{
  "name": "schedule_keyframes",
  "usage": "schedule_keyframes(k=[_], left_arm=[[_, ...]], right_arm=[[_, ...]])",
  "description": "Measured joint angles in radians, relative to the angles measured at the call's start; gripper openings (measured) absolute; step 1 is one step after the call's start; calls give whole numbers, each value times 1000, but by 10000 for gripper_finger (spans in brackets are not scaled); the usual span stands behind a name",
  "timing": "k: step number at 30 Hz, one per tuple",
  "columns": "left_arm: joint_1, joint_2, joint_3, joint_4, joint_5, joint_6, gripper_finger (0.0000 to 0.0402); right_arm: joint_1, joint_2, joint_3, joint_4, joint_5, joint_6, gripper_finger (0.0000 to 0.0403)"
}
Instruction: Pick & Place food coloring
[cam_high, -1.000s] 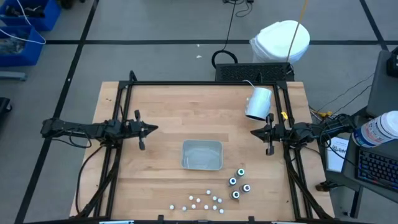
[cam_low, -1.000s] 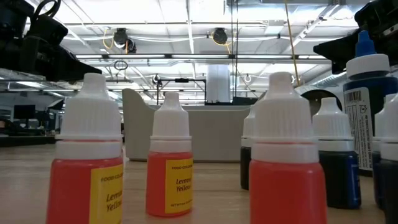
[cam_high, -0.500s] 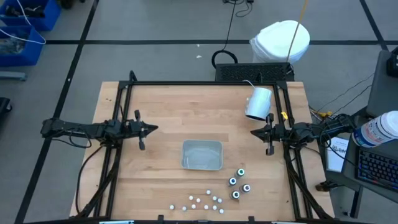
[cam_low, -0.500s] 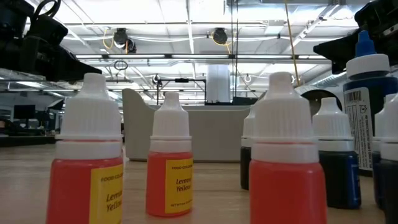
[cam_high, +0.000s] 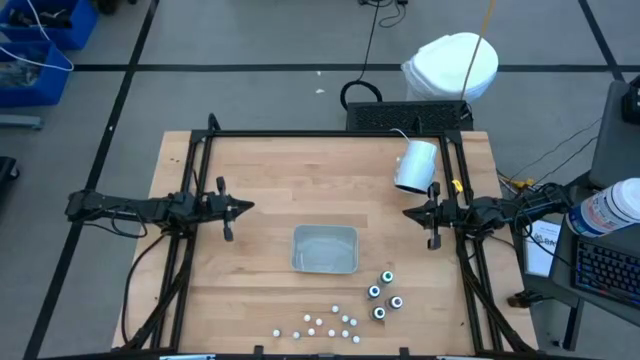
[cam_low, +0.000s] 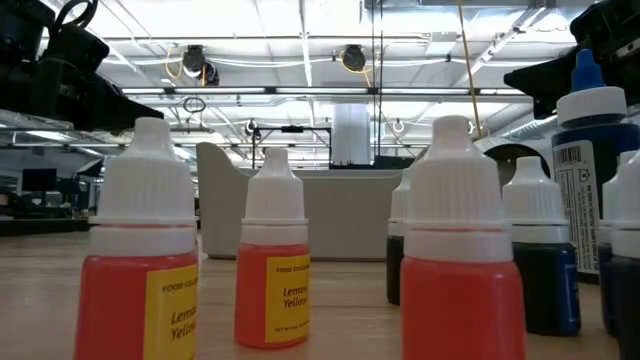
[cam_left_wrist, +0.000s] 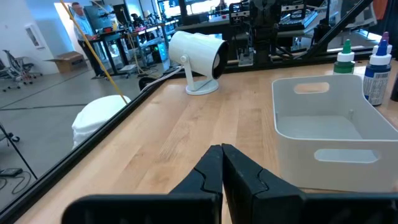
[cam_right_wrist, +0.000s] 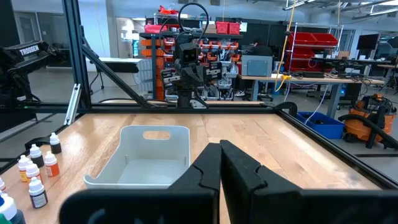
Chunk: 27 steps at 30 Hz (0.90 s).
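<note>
1. You are looking at the wooden table (cam_high: 270, 180), which is carrying everything listed below.
2. The white bin (cam_high: 325, 249) is sitting at the table's middle, between the two arms.
3. The left gripper (cam_high: 243, 208) is hovering over the table's left side, its fingers pressed together and holding nothing.
4. The right gripper (cam_high: 411, 213) is hovering at the right side, likewise pinched closed and empty.
5. Four dark bottles are standing near the front edge, right of the bin.
6. The food coloring, the small white-capped bottles (cam_high: 322, 325), is clustering just beside them, in front of the bin.
</note>
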<state>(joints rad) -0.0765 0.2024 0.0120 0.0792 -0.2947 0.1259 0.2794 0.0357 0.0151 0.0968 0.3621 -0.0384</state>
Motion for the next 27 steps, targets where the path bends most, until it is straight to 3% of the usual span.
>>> schedule_keyframes(k=[12, 17, 22, 27], left_arm=[[0, 0, 0, 0, 0, -10, 10], [0, 0, 0, 13, 37, -150, 10], [0, 0, 0, 63, 63, -219, 10], [0, 0, 0, 73, 62, -199, 10]], right_arm=[[0, 0, 0, 2, 0, 0, 0], [0, 0, 0, 4, 0, 6, 0], [0, 0, 0, 4, 0, 130, 0], [-2, 0, 0, 25, 4, 150, 0]])
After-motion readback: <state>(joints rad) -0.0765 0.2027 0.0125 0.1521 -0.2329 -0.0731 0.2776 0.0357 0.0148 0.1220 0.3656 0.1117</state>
